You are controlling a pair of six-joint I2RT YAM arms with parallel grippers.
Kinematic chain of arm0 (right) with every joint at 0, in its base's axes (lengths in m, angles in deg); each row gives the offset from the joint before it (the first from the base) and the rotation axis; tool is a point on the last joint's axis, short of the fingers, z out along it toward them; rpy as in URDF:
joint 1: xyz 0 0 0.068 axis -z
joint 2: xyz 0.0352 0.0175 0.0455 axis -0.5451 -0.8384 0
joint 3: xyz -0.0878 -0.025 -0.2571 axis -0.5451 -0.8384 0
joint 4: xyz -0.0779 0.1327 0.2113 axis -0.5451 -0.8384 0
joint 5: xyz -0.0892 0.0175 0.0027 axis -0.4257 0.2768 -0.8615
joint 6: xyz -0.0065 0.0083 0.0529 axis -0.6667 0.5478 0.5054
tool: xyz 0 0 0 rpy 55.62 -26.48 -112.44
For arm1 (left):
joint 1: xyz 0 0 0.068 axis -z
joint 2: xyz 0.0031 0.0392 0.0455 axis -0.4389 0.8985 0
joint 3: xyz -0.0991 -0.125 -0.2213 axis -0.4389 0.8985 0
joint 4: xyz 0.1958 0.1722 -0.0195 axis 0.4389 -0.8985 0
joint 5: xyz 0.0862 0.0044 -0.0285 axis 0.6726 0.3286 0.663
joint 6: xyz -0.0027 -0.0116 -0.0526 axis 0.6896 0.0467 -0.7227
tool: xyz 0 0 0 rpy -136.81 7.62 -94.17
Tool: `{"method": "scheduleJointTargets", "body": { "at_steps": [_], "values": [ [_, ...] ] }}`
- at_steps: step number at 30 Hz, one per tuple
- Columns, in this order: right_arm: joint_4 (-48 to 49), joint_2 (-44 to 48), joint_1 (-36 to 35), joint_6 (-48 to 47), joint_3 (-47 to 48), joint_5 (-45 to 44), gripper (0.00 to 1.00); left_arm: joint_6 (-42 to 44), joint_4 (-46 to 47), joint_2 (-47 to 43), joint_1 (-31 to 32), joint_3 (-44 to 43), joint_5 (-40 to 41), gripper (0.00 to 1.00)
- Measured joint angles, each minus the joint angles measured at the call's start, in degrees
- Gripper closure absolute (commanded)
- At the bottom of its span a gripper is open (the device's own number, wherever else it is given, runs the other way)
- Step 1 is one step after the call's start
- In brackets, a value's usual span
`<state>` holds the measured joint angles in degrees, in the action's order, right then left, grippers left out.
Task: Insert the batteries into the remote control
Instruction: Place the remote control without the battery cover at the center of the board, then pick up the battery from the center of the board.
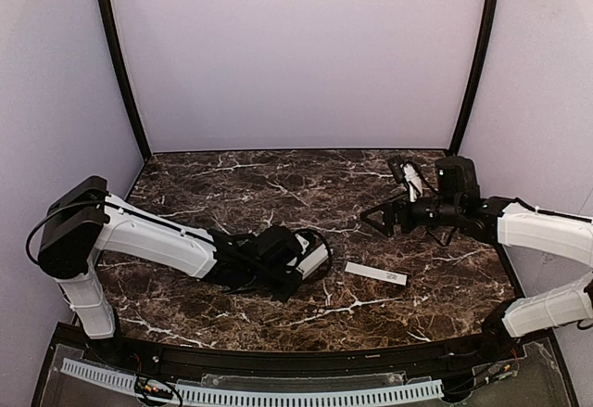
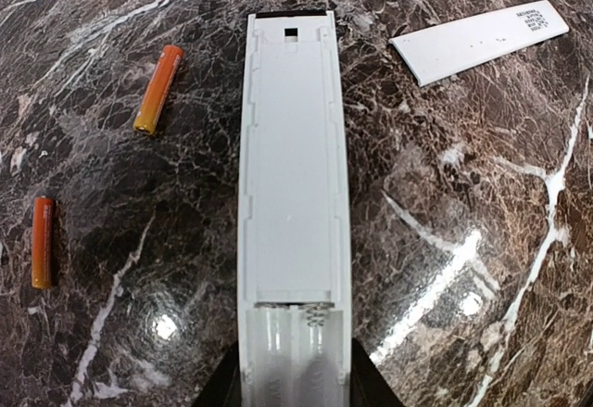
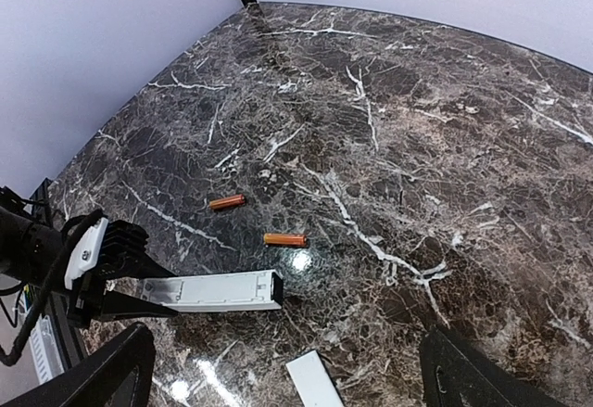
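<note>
**Right claw free, batteries lying out ahead of it**

The right gripper [image 1: 383,219] hangs above the right side of the table [image 1: 232,184], fingers spread wide with nothing between them, pointing in toward the middle. Ahead of it and lower down, in its own wrist view, the two batteries lie flat on the marble. One battery [image 3: 284,239] is near the tip of the remote control [image 3: 213,291], and the other battery [image 3: 227,202] is a little further off. They are apart from each other and neither touches the remote.

The left gripper [image 3: 139,288] is closed on the remote and holds it low over the marble by the end where the springs [image 2: 310,312] sit. From that grip the remote's long axis runs straight away from the left claw. Its recess [image 2: 295,194] faces up and is open and empty from the springs to the dark far end.

Seen from the left wrist, both batteries are on the remote's left flank. The far one is slightly skewed to the remote and the near one runs about parallel with it. The cover strip [image 2: 479,41] lies off the opposite flank — out of the way.

With the left arm occupied, I'd judge the fetching falls to the right arm. Each battery's length runs roughly along the remote, so the claw would have to close across the thin width — and neither should need much turning before it is laid in.
</note>
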<state>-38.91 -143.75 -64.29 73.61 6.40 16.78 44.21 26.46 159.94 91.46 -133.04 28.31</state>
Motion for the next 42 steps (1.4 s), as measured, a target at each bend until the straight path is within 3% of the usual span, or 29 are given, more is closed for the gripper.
{"method": "scheduleJointTargets", "body": {
  "at_steps": [17,26,35,42],
  "values": [
    [-1.97,-4.92,0.11,7.52,3.04,-7.39,0.01,-0.98,3.98,4.57,0.0,-1.36,-1.77,0.74],
    [-3.06,-5.73,0.11,6.62,3.58,-8.63,0.01,-0.31,3.32,5.16,0.0,-3.63,-3.02,0.3],
    [-4.9,-6.73,0.15,2.12,6.32,-4.13,0.01,1.27,-3.19,-2.56,-1.97,-6.82,-7.34,0.12],
    [-5.25,-9.38,0.26,-0.37,6.69,0.17,0.01,1.57,-5.49,-14.29,-13.57,-6.91,-11.54,0.17]
  ]
}}
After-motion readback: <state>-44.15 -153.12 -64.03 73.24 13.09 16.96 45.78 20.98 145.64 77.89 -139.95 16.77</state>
